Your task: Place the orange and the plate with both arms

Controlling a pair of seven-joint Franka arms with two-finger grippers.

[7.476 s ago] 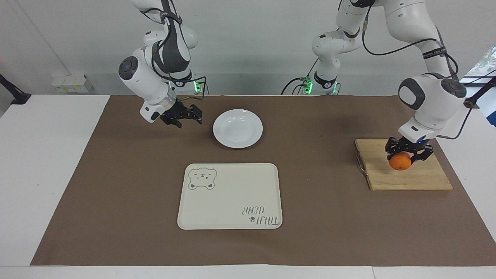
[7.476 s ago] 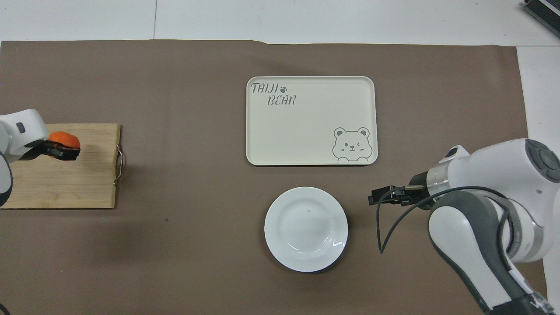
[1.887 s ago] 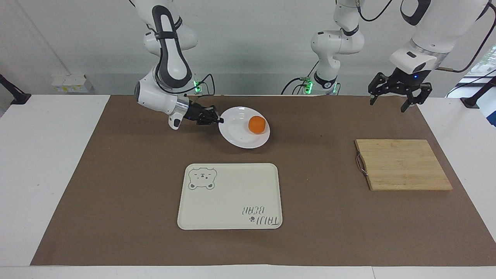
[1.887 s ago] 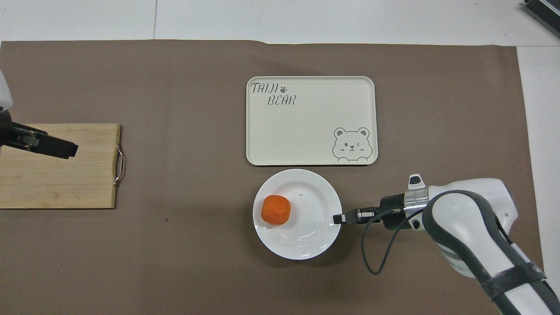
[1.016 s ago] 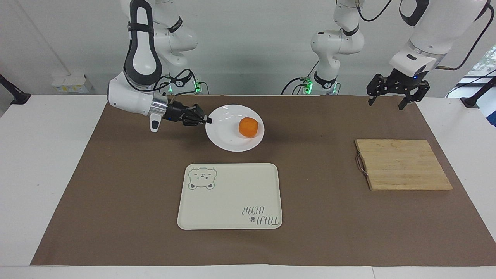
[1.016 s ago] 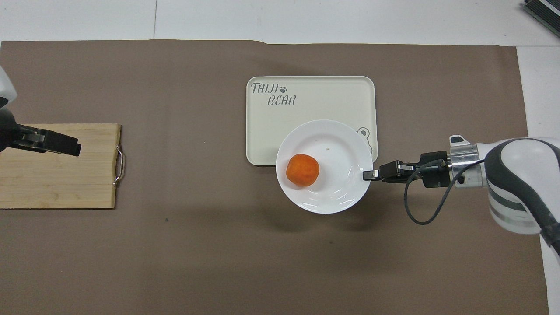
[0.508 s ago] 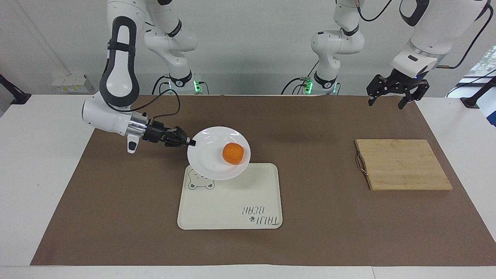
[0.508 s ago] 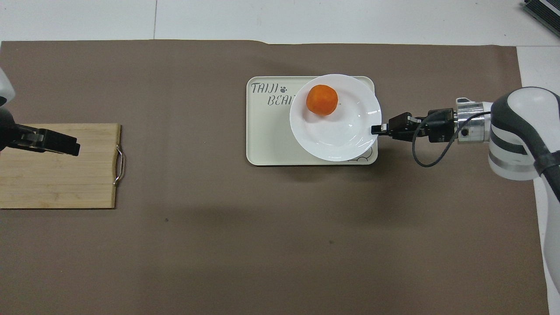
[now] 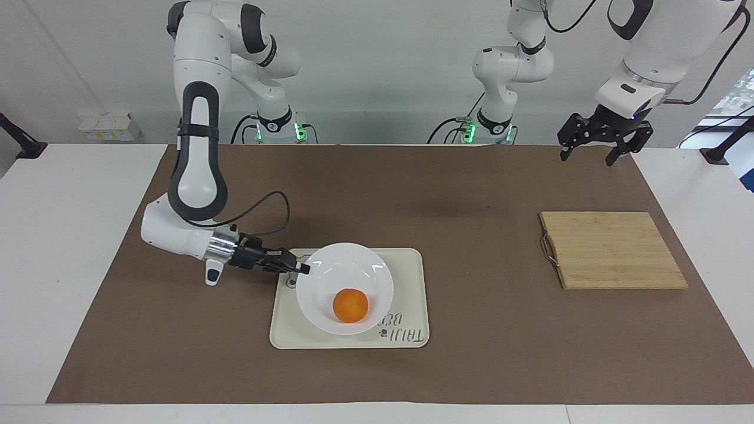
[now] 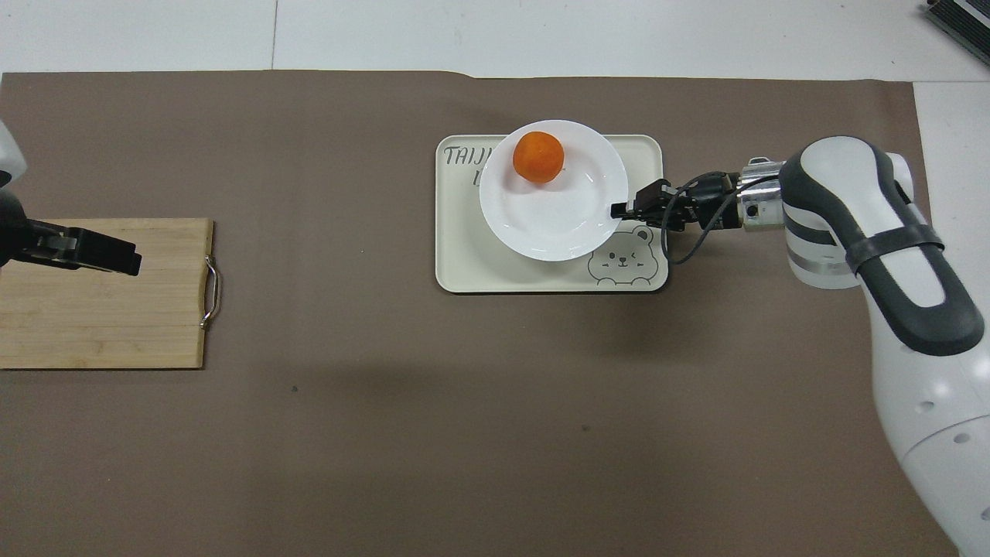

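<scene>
Our right gripper (image 9: pixel 301 268) reaches low and level, fingers pinched shut; our left gripper (image 9: pixel 591 146) hangs high, pointing down with its fingers spread, waiting.

Middle of the facing frame: the brown mat (image 9: pixel 471 194) on the counter lies bare from the tray (image 9: pixel 406 282) up to the arm bases, a wide open lane. Lower strip of the frame, below the tray, is open too.

Lower centre is crowded. The plate (image 9: pixel 353 265) with the orange (image 9: pixel 350 306) covers most of the tray, leaving only the tray's lower right corner and left-hand and right-hand strips bare. The right gripper (image 9: pixel 303 268) pinches the plate's rim, and the right arm's forearm and looped cable lie low over the mat at centre left, barring that approach.

At right, the cutting board (image 9: pixel 612 250) is bare on top. The left gripper (image 9: pixel 589 156) hangs raised at upper right, fingers (image 9: pixel 564 154) spread, with open air beneath.
</scene>
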